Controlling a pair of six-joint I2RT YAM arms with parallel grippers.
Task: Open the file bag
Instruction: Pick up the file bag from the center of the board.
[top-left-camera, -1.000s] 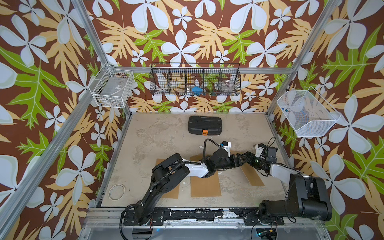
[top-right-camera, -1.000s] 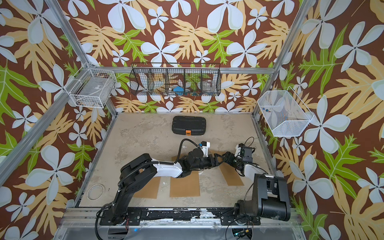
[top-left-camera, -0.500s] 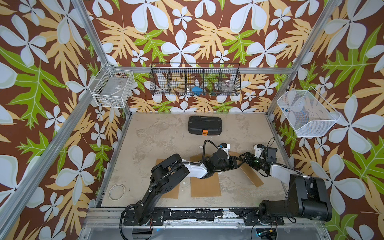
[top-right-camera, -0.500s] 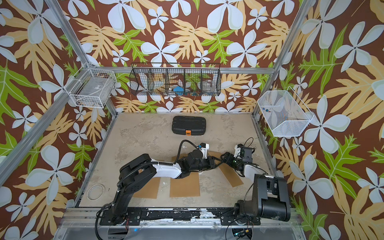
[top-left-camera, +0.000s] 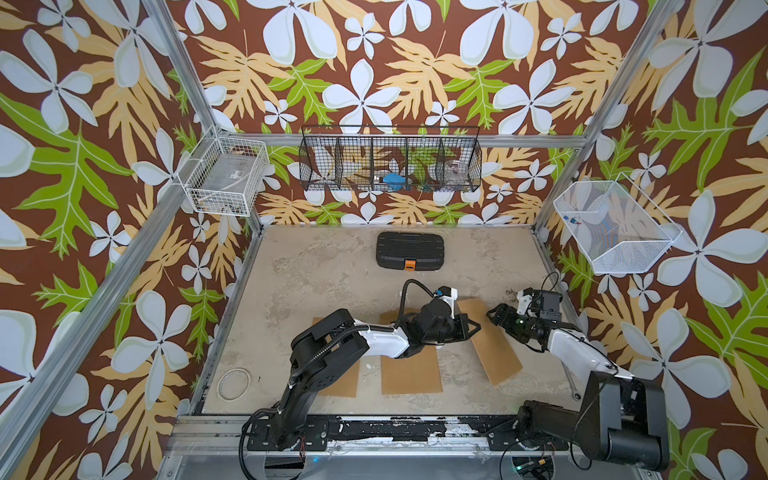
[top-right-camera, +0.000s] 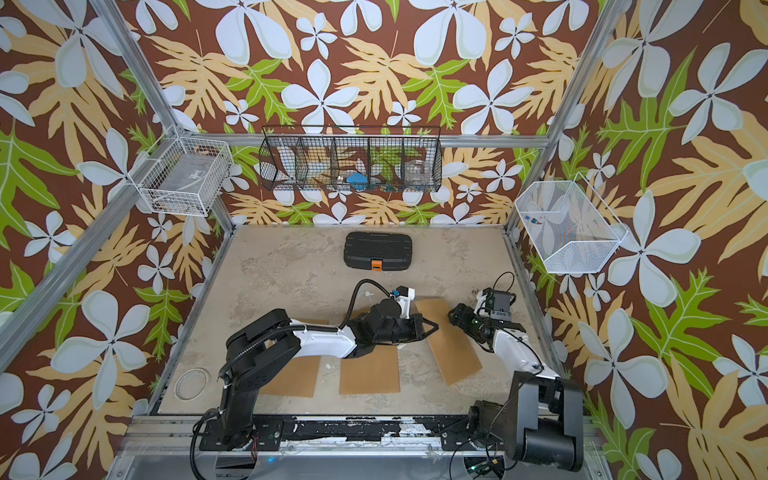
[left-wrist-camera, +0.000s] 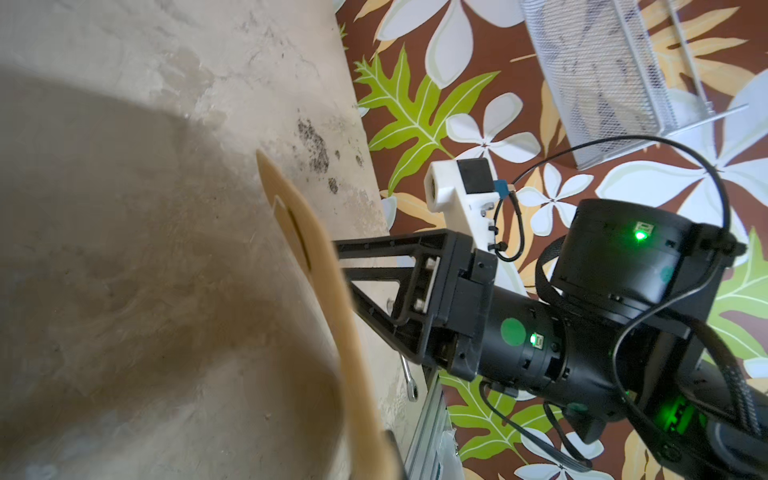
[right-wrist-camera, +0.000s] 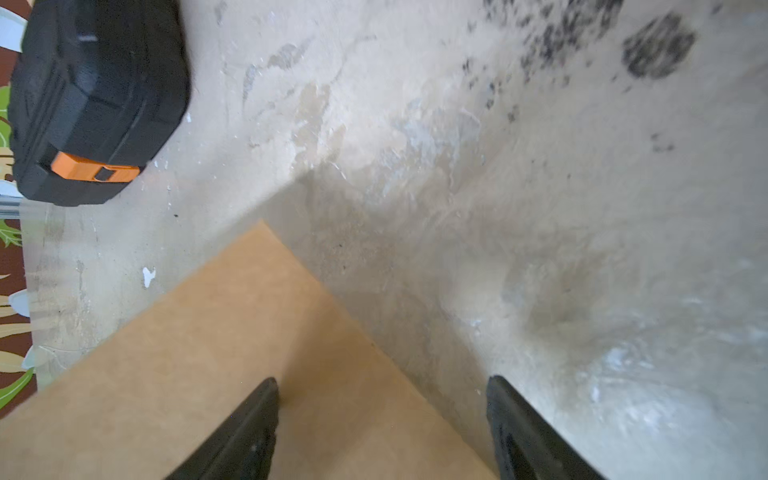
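A brown file bag (top-left-camera: 492, 349) (top-right-camera: 453, 349) lies tilted on the right part of the table. My left gripper (top-left-camera: 477, 328) (top-right-camera: 434, 326) is shut on its left edge. In the left wrist view the file bag (left-wrist-camera: 332, 316) shows edge-on and lifted off the table, with a shadow under it, and runs down into my left gripper (left-wrist-camera: 386, 457). My right gripper (top-left-camera: 493, 314) (top-right-camera: 454, 314) (left-wrist-camera: 345, 268) stands open just right of it at the bag's far end. In the right wrist view the right gripper (right-wrist-camera: 382, 419) straddles a corner of the file bag (right-wrist-camera: 216, 353), holding nothing.
Two more brown file bags (top-left-camera: 411, 370) (top-left-camera: 343, 376) lie flat near the front. A black case with an orange latch (top-left-camera: 410, 250) (right-wrist-camera: 95, 99) sits at the back. A wrench (top-left-camera: 574, 388) lies by the right rail and a tape ring (top-left-camera: 233, 384) at the front left. Wire baskets hang on the walls.
My left gripper has closed from wide open onto the file bag's edge. The right gripper stayed open and rose slightly.
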